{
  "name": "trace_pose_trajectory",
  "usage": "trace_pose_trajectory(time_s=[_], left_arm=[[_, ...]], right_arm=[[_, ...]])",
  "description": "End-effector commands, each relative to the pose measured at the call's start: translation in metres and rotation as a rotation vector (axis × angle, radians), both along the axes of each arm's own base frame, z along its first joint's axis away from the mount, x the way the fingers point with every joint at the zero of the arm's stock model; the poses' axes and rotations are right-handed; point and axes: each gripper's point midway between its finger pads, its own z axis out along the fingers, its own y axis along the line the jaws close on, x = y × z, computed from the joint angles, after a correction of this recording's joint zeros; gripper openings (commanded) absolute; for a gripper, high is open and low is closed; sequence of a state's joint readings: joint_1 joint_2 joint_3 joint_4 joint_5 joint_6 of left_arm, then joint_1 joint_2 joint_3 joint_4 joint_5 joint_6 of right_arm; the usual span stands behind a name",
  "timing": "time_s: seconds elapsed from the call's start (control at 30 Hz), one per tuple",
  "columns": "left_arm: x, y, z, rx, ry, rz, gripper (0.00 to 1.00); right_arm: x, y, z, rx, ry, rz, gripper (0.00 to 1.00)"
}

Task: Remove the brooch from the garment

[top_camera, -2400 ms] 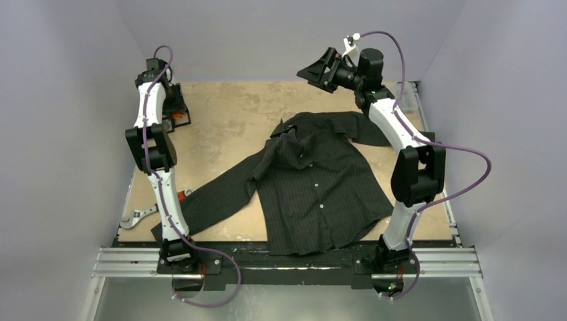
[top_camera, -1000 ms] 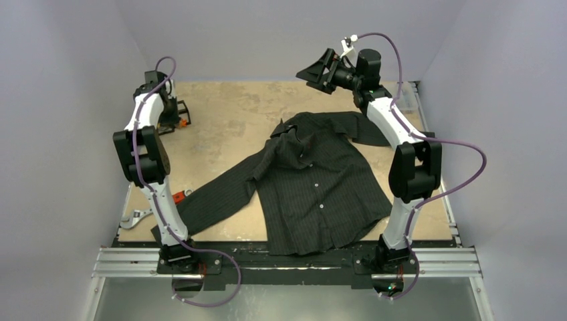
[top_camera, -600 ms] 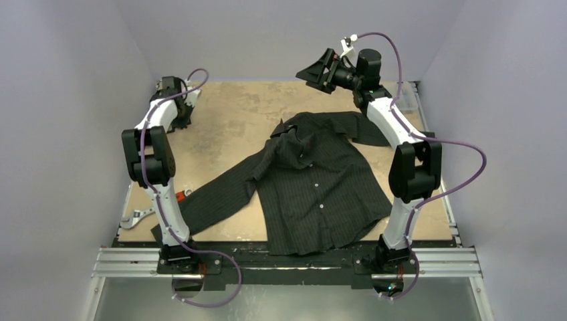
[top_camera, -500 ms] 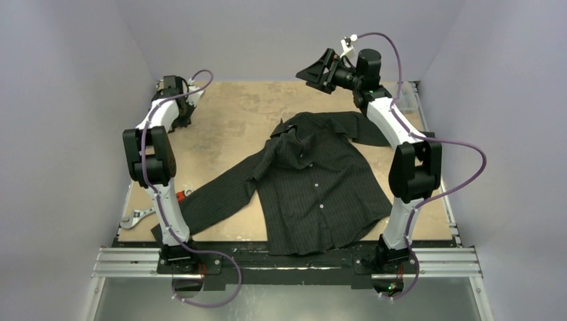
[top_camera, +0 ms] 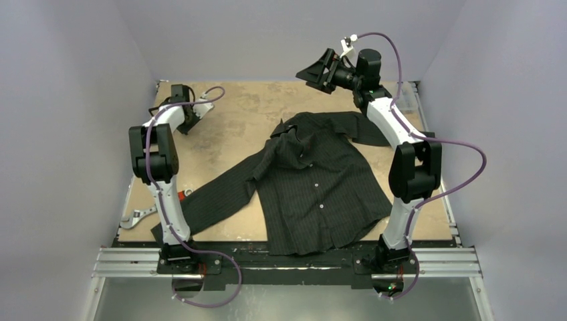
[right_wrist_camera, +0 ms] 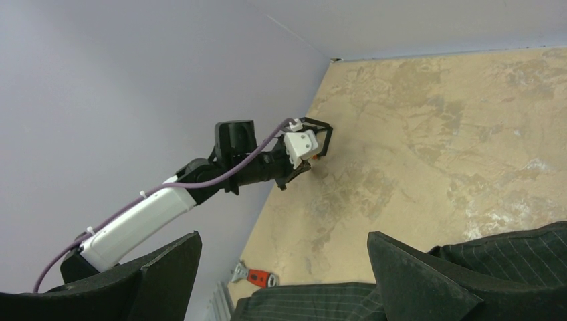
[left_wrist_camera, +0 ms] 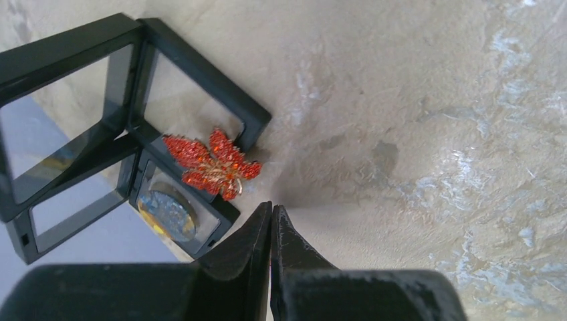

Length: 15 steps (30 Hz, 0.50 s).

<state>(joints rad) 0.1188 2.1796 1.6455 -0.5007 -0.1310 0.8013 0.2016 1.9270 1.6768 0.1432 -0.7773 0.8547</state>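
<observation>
The brooch (left_wrist_camera: pixel 212 164), a red glittery maple leaf, lies across the rim of a black display case (left_wrist_camera: pixel 200 100) at the table's back left, apart from the garment. My left gripper (left_wrist_camera: pixel 271 208) is shut and empty, its tips just right of and below the brooch, not touching it; it also shows in the top view (top_camera: pixel 190 120). The garment (top_camera: pixel 314 187), a black pinstriped shirt with white buttons, lies spread at the table's middle; its edge shows in the right wrist view (right_wrist_camera: pixel 508 254). My right gripper (top_camera: pixel 314 72) is open and empty, held high over the back (right_wrist_camera: pixel 284 281).
Several open black-framed display cases (left_wrist_camera: pixel 73 93) cluster at the back left; one holds a round bluish disc (left_wrist_camera: pixel 166 210). A red-handled wrench (top_camera: pixel 137 217) lies at the left edge by the shirt's sleeve, also in the right wrist view (right_wrist_camera: pixel 254 274). Walls close in on three sides.
My left arm has moved slightly toward the front, and its gripper has moved down at the back left corner by the cases. The right arm and the shirt have not moved.
</observation>
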Motion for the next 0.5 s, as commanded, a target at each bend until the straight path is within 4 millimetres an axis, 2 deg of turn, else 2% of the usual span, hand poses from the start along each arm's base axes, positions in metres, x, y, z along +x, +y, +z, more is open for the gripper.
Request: trace_pose_trajectory(time_s=[0.0,0.3,0.47], left_arm=[[0.01,-0.003,-0.004,0.033,-0.004,-0.109,0.01],[0.026,0.003,-0.012,0.1,-0.025,-0.167,0.01],[0.038,0.005,-0.007,0.128,-0.069,-0.169,0.01]], right_arm=[[-0.006,-0.003,0.024,0.011,-0.068,0.007,0.99],[-0.007,-0.004,0.023,0.008,-0.067,0.002,0.99],[-0.007,-0.005,0.022,0.006,-0.062,0.002,0.99]])
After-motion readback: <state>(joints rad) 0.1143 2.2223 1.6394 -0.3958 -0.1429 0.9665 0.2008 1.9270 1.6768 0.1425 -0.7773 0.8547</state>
